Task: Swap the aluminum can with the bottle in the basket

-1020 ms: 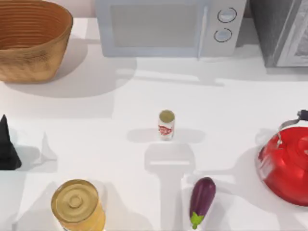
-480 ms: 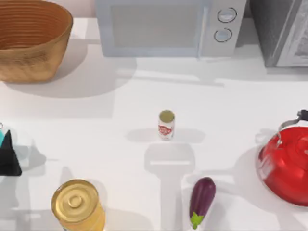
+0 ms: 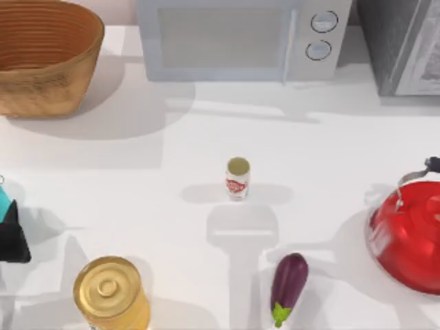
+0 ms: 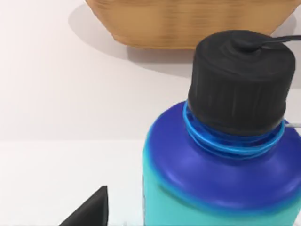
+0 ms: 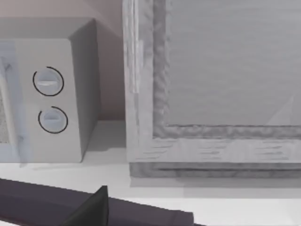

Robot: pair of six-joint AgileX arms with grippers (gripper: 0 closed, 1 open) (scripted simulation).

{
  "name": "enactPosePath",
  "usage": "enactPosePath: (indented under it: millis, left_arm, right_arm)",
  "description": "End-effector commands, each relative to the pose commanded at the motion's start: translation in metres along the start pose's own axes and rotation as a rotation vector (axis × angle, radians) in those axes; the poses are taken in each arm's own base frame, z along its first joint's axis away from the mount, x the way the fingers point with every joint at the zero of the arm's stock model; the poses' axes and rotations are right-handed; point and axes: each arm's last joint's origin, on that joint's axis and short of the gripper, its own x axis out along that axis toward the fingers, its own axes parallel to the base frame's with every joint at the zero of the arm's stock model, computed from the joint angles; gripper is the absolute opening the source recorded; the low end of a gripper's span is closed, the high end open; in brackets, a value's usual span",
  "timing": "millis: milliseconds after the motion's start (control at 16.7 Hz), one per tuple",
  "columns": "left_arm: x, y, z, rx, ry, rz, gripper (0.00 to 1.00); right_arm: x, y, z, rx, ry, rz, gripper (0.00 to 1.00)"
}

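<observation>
The aluminum can (image 3: pixel 237 179) stands upright near the middle of the table, white with a red label and a dull gold top. At the top view's far left edge my left gripper (image 3: pixel 10 234) is open beside the bottle (image 3: pixel 3 201), of which a teal sliver shows there. The left wrist view has the bottle (image 4: pixel 216 188) close up: black cap, blue shoulder, teal body. The wicker basket (image 3: pixel 41 75) sits at the back left, and its outer wall (image 4: pixel 188 23) lies beyond the bottle. Part of my right gripper (image 5: pixel 94 209) shows in the right wrist view, facing the back right corner.
A microwave (image 3: pixel 240 38) stands at the back centre with a grey cabinet (image 3: pixel 405 41) to its right. A red kettle (image 3: pixel 409 237) is at the right edge. An eggplant (image 3: pixel 289 278) and a large gold can (image 3: pixel 110 292) lie near the front edge.
My left gripper has shifted toward the table's front along the left edge, and the teal of the bottle has come into sight there. The aluminum can has stayed put.
</observation>
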Motion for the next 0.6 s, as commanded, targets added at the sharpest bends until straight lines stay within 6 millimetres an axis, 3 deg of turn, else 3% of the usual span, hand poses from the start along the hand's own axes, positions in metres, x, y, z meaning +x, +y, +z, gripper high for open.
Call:
enactPosePath:
  millis: [180,600]
  left_arm:
    - [0.000,0.000,0.000,0.000,0.000,0.000,1.00]
    - [0.028,0.002,0.002,0.000,0.000,0.000,1.00]
  right_arm:
    - [0.000,0.000,0.000,0.000,0.000,0.000,1.00]
    - [0.000,0.000,0.000,0.000,0.000,0.000,1.00]
